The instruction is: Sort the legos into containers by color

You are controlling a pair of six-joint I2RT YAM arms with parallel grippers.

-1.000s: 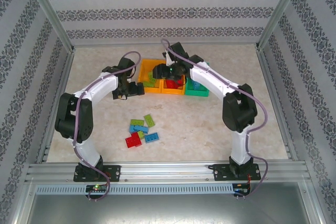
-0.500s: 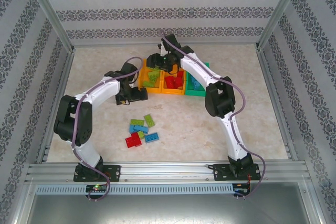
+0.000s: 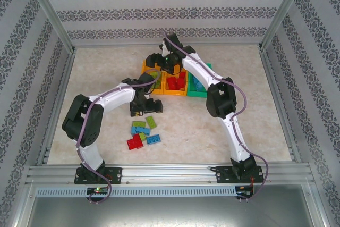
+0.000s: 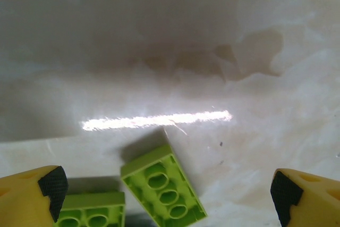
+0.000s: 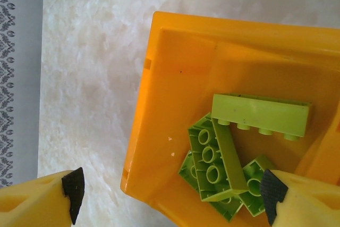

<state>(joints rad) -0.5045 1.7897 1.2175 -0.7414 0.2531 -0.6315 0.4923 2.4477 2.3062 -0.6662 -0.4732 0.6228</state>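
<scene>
Three containers stand in a row at the back: a left orange bin (image 3: 145,70), a middle orange bin (image 3: 174,92) with red legos (image 3: 178,82), and a green bin (image 3: 200,94) with blue legos (image 3: 196,84). My right gripper (image 3: 158,62) hangs open over the left orange bin (image 5: 175,67); in it lie several lime legos (image 5: 212,158), and the right gripper (image 5: 172,195) is empty. Loose lime (image 3: 139,124), blue (image 3: 154,139) and red (image 3: 135,142) legos lie on the table. My left gripper (image 3: 146,108) stands open just behind them, over two upside-down lime legos (image 4: 162,190).
Metal frame rails (image 3: 58,99) and patterned walls (image 3: 170,14) bound the marble tabletop (image 3: 223,131). The left arm's elbow (image 3: 85,120) rises over the near left. The right arm (image 3: 220,99) arches past the green bin.
My left gripper has moved nearer and to the right, from beside the left bin to just behind the loose pile. My right gripper has shifted from the middle bin to the left orange bin.
</scene>
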